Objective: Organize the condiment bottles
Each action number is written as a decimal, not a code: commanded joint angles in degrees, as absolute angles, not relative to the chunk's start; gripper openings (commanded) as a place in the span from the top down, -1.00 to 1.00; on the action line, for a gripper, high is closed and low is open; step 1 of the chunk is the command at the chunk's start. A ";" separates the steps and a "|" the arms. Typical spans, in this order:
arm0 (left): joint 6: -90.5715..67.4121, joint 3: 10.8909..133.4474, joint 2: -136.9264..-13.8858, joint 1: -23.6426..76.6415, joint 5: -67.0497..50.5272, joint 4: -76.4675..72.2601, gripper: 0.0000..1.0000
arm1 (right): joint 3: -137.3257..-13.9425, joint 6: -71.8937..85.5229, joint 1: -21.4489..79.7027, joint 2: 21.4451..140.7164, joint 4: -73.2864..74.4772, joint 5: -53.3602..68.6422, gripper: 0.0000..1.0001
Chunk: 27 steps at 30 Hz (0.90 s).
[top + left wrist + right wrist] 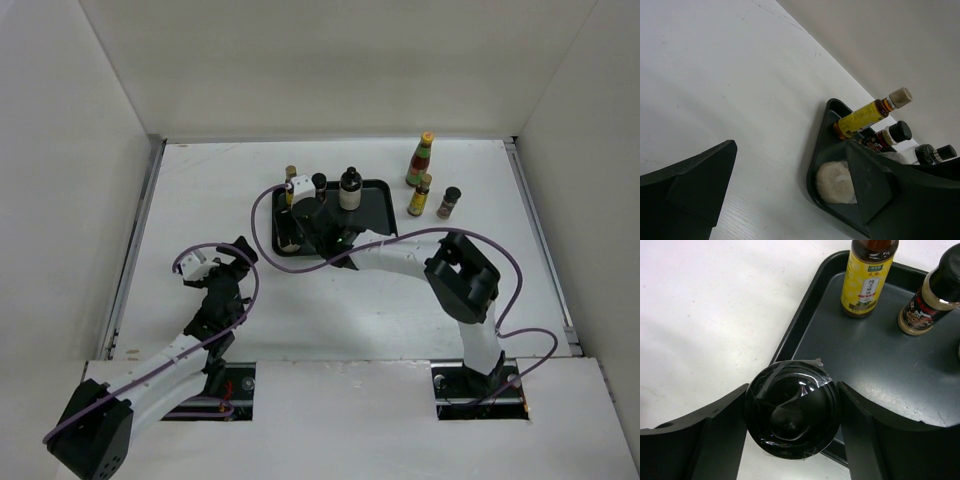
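While the dark-lidded jar [790, 412] is pinched upright by the right gripper [792, 402] at the tray's [804, 315] corner, the left gripper [790, 165] is seen spread, empty, farther off.

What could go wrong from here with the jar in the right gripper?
The black-lidded jar in the right gripper appears to be just inside the tray rim; released there, it may tip. Backing out carelessly could also knock the yellow-labelled bottle standing close by.
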<state>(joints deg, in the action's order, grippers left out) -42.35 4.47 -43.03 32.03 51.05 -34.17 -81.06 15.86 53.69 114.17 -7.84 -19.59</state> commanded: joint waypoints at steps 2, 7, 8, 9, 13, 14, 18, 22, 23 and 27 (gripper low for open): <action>-42.36 3.87 -43.41 32.30 51.86 -37.18 -0.84 | -83.59 14.50 53.92 112.77 -12.30 -19.86 -0.60; -42.36 3.34 -41.66 31.86 51.33 -37.35 -0.84 | -81.39 15.12 53.75 108.38 -12.22 -18.90 -0.75; -42.36 3.34 -41.75 31.86 51.33 -37.35 -0.84 | -80.26 15.20 53.74 106.28 -12.22 -18.90 -0.77; -42.36 3.34 -42.27 31.77 51.33 -37.35 -0.85 | -78.77 15.29 53.66 104.08 -12.30 -18.98 -0.78; -42.36 3.60 -42.89 32.03 51.33 -37.70 -0.89 | -70.95 15.38 48.93 94.07 -13.44 -21.35 -0.76; -42.36 3.43 -42.28 32.12 51.33 -37.71 -0.92 | -68.84 15.29 46.47 91.95 -14.23 -22.84 -0.73; -42.36 3.43 -43.06 32.39 51.33 -37.97 -0.99 | -62.94 16.26 36.02 86.84 -14.59 -30.39 -0.59; -42.10 3.17 -42.37 32.47 51.33 -38.41 -0.99 | -62.92 12.15 27.49 88.49 -14.42 -34.71 -0.64; -42.10 3.08 -42.28 32.47 51.33 -38.50 -0.99 | -63.63 11.08 26.25 89.38 -14.33 -34.89 -0.65; -42.10 3.51 -44.38 32.39 51.33 -38.85 -0.99 | -66.62 10.01 21.85 94.30 -12.49 -34.19 -0.69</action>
<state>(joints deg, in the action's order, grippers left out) -42.37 3.70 -43.38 32.29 51.00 -35.59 -63.79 12.10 22.81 91.83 -13.02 -32.88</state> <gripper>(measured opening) 0.993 0.841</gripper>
